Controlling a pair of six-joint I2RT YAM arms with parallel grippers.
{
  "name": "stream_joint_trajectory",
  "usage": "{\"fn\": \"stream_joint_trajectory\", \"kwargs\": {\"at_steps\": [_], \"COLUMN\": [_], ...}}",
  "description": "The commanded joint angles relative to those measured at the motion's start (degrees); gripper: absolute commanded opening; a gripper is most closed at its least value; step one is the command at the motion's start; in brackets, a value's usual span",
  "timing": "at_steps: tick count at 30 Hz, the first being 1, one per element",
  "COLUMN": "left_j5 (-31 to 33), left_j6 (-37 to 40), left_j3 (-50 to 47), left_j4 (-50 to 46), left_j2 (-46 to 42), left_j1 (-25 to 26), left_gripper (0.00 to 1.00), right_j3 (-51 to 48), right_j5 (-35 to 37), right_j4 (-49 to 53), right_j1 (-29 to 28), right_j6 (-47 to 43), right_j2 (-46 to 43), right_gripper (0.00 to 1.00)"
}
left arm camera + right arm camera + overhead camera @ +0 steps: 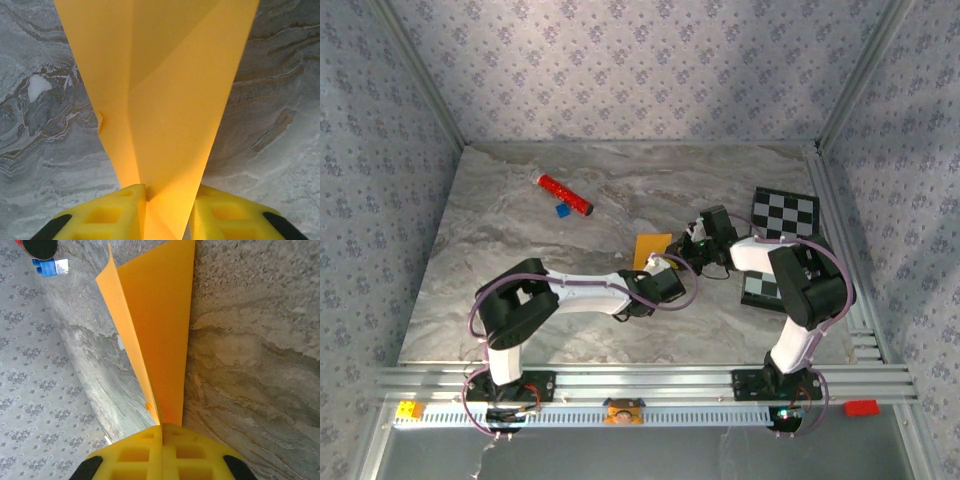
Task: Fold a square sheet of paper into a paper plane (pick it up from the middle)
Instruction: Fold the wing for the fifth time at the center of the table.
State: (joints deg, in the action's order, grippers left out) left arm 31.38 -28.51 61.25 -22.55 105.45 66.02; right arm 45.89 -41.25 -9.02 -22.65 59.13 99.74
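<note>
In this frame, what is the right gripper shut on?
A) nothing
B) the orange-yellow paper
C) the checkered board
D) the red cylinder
B: in the right wrist view the right gripper is closed tight, and the orange-yellow paper comes up out of the seam between its jaws.

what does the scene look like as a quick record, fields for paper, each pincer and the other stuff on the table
paper: orange-yellow, creased, between both pincers
left pincer: fingers apart, paper running between them
right pincer: shut on paper's edge
other items: red cylinder and blue block far left; checkered board at right
table: grey marble
</note>
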Motion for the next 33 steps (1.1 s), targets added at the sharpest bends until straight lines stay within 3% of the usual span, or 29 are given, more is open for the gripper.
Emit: {"fn": "stream_joint_trajectory", "kwargs": {"at_steps": [1,7,28,33], "left_j5": [1.37,1.45,1.37,1.41], "left_j6": [0.22,0.45,0.81,1.09], "left_j3": [1.20,1.22,0.95,0.77], "left_j4": [-1.16,-0.71,1.26,2.09], "left_j2": [0.28,-0.32,-0.77,-0.95], "left_j1": [0.42,0.43,0.42,0.43], "left_gripper": [0.24,0.19,0.23,0.19], "right_j3": [-0.15,-0.20,0.02,0.10], "right_j5": [0.48,0.69,0.39,0.49], "right_j4": [0.84,1.00,1.24,1.61], "right_j1": [-0.28,-0.28,-0.39,-0.32], "right_j6": [0.28,0.10,-0.07,-0.31], "right_j2": [-1.59,-1.64,-1.22,-1.31], "right_gripper": [0.00,0.00,0.00,0.00]}}
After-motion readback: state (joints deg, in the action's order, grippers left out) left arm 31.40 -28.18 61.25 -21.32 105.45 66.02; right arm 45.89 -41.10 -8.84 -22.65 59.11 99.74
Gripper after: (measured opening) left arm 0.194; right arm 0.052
